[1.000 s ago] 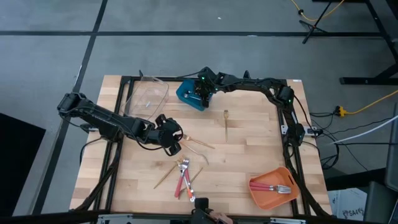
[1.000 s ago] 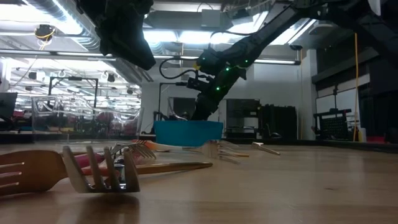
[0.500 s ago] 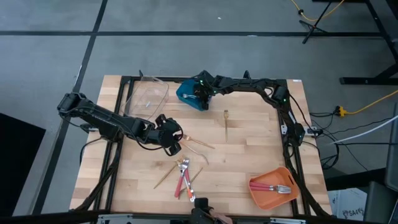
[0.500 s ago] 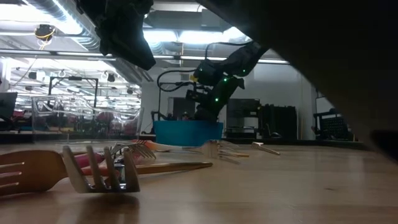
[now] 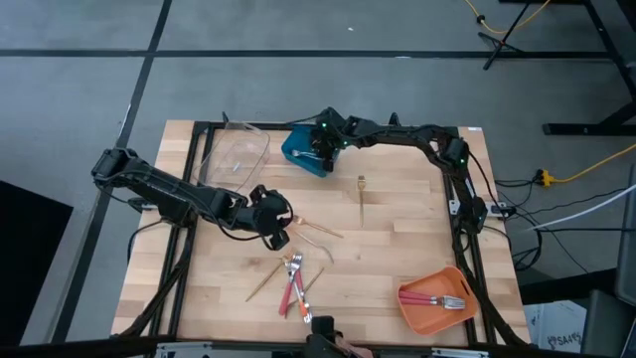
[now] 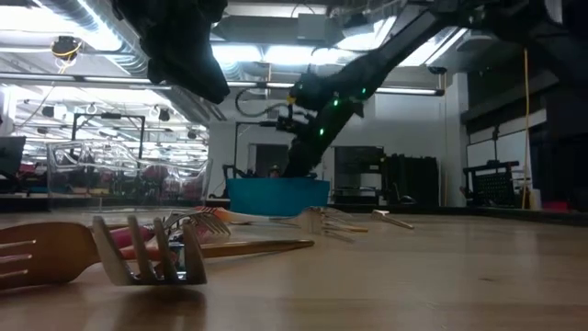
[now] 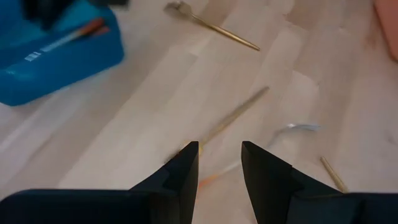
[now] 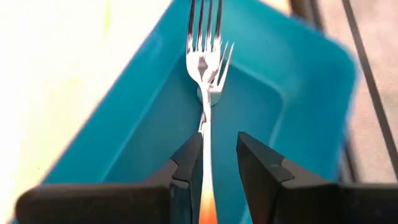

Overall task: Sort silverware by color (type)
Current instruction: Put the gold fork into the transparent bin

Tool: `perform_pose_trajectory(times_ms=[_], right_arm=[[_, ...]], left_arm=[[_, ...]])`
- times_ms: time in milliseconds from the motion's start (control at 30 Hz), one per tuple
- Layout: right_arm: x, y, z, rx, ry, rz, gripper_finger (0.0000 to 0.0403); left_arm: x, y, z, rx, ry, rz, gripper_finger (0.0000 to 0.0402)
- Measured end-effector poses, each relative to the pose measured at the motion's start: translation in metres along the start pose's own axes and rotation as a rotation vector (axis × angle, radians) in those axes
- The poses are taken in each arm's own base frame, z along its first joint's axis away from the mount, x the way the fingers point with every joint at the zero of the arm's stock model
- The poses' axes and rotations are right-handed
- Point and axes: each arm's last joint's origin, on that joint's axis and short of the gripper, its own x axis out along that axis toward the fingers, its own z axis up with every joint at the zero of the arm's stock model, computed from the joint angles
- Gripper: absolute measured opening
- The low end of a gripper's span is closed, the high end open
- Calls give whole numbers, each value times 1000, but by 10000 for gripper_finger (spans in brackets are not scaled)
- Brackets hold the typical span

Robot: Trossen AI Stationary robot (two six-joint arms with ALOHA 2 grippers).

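High view: right gripper [image 5: 320, 149] is hovering over blue bin [image 5: 303, 151], back where it hung a second ago after dipping lower.

Right wrist view: orange-handled fork [image 8: 206, 93] is lying in the bin, handle between parted fingers, tines pointing away.

Left wrist view: left gripper [image 7: 219, 163] is standing open above gold utensil [image 7: 233, 116].

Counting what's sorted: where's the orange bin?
High view: the orange bin sits at the table's near right corner, holding red-handled forks, right of the loose pile.
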Motion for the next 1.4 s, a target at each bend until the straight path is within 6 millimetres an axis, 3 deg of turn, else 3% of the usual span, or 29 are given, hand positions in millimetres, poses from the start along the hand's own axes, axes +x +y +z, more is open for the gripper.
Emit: perform_pose_trajectory(times_ms=[300,500,667,900,1400], right_arm=[[-80,-1,28,-13,-41,-26,88],[-134,6,33,-9,-12,-7,88],[-164,12,31,-3,25,13,88],[-184,21,21,13,124,65,88],[-186,25,13,35,209,109,88]], left_arm=[[-2,-9,-4,-120,124,-178,115],[-11,-22,-16,-190,200,-245,115],[-20,-32,-26,-263,231,-266,115],[-25,-47,-41,-333,275,-272,115],[19,-68,-84,-262,394,-129,115]])
